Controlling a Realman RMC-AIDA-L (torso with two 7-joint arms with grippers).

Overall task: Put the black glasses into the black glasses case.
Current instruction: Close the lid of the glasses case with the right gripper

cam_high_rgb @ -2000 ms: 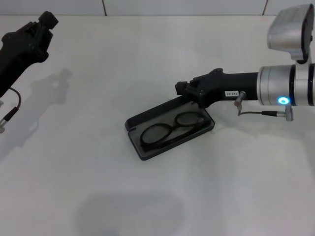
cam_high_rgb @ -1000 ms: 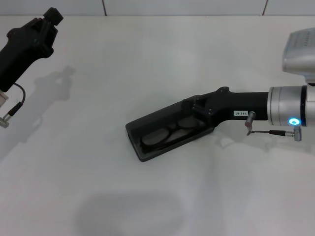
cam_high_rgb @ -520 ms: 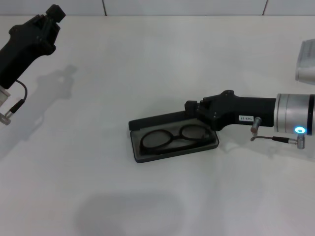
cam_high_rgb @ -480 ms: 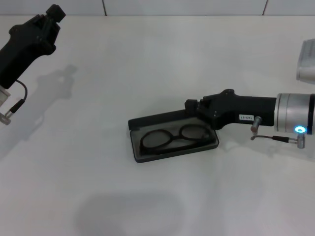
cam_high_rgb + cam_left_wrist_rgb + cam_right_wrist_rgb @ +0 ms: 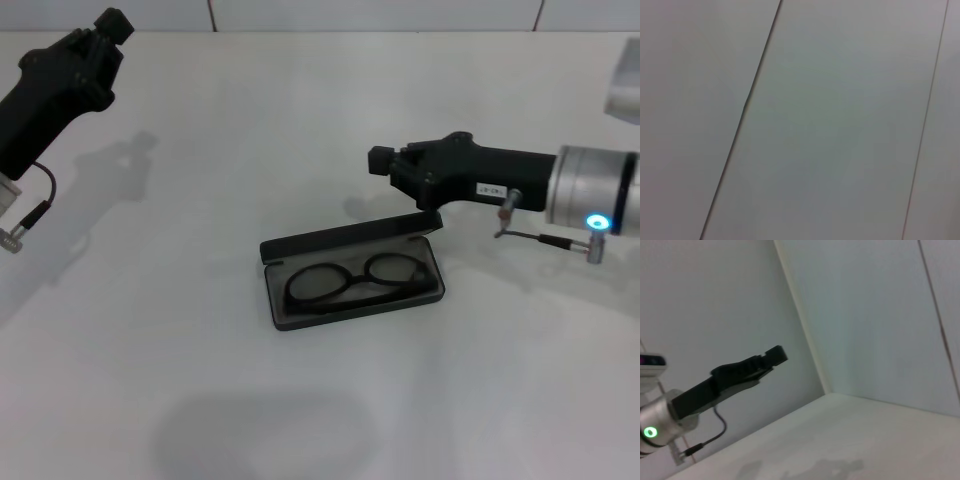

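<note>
The black glasses (image 5: pixel 352 284) are lying folded inside the black glasses case (image 5: pixel 350 270), which is sitting open near the middle of the white tabletop (image 5: pixel 300 120), its lid propped up along the far edge. By the look of them, the glasses are light, thin and easily bent, with lenses that would scratch. Any further handling belongs on the case. The case looks stiff and matte, so the lid edge or a short end is offering the safest hold.

The right gripper (image 5: pixel 380 160) is hovering just beyond the lid at the case's far right corner, holding nothing; whether its fingers are parted I cannot tell. The left gripper (image 5: pixel 108 22) is hanging well away from the case, raised toward the far left of the table, also carrying nothing.

The tabletop is looking smooth and flat, with pale panelled walls rising behind it.
</note>
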